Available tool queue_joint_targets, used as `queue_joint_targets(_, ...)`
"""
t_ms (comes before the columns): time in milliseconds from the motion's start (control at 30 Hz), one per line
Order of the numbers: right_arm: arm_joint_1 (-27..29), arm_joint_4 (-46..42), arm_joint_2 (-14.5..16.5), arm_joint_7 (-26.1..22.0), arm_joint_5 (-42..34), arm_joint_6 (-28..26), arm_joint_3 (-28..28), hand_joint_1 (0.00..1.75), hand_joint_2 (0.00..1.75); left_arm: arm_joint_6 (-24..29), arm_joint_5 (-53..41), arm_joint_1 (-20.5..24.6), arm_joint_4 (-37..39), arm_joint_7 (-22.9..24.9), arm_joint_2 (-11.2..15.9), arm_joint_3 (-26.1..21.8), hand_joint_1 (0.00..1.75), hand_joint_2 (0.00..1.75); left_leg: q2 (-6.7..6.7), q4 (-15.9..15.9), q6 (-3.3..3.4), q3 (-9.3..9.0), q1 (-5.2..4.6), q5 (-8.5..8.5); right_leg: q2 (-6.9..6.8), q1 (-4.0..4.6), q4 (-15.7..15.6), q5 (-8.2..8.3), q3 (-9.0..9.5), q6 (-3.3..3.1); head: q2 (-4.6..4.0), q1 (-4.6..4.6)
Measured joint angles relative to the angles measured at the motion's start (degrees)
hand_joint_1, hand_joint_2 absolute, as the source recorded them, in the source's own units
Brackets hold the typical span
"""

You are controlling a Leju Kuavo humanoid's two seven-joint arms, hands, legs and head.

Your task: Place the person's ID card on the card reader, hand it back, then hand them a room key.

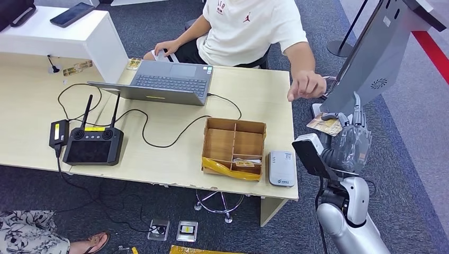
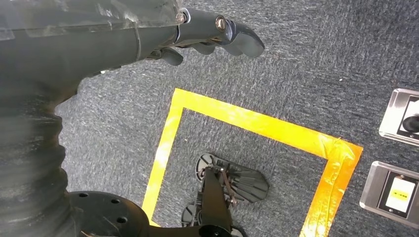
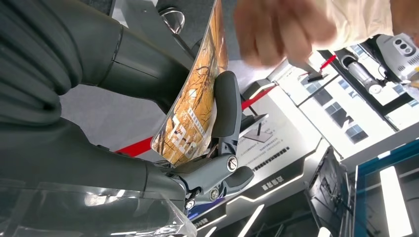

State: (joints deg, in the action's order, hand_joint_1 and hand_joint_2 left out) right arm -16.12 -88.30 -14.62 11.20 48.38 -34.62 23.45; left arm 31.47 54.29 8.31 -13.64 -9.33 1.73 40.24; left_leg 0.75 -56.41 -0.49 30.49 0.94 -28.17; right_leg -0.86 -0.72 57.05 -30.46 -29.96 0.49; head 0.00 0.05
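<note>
Room key (image 1: 324,125), a flat glossy card w/ an orange-brown printed face, sits pinched in the right hand (image 1: 349,140) just off the desk's right edge, by the base of a grey kiosk (image 1: 370,58); the close view shows the card (image 3: 195,103) clamped between the thick thumb and a dark finger. The person's hand (image 1: 307,85) hangs just above it, not touching, so handover looks imminent, my read. Risk: slick thin card slips or bends if the pinch eases before the person grips it. Card reader (image 1: 282,168), smooth grey-white box w/ rounded corners, lies at the desk's front right corner, beside a compartmented wooden tray (image 1: 234,145). Left hand (image 2: 197,34) hangs over carpet, fingers open, holding nothing.
</note>
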Motion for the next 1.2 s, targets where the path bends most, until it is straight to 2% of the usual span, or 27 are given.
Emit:
queue_joint_targets(333, 0.77, 0.64, 0.01, 0.73, 0.67, -0.39, -0.08, 1.75, 1.75, 0.04, -0.01, 0.04, 0.00, 0.26, 0.00, 0.02, 0.00, 1.75, 0.00, 0.00, 0.00, 0.00, 0.00, 0.00, 0.01, 0.00, 0.00, 0.00, -0.01, 0.00, 0.00, 0.00)
queue_joint_targets(600, 1.84, 4.54, 0.15, 0.53, 0.57, -3.27, -0.92, 1.75, 1.75, 0.37, -0.15, 0.06, 0.00, 0.26, 0.00, 0.40, 0.00, 1.75, 0.00, 0.00, 0.00, 0.00, 0.00, 0.00, 0.01, 0.00, 0.00, 0.00, -0.01, 0.00, 0.00, 0.01)
queue_joint_targets(833, 1.96, 11.81, 1.02, -3.33, -4.05, -4.63, -2.72, 1.75, 1.75, 0.70, 0.26, 0.07, 0.00, 0.26, 0.01, 0.42, 0.00, 1.75, 0.00, 0.00, 0.00, 0.01, 0.00, 0.00, 0.01, 0.00, 0.00, 0.00, -0.01, 0.00, 0.00, 0.01)
queue_joint_targets(1200, 1.90, 23.18, 4.80, -8.26, -7.12, -4.78, -5.44, 1.75, 1.75, 0.68, 0.45, 0.07, 0.00, 0.26, 0.04, 0.42, 0.00, 1.75, 0.00, 0.00, 0.00, 0.02, 0.00, 0.00, 0.01, 0.00, 0.00, 0.00, -0.01, 0.00, 0.00, 0.00)
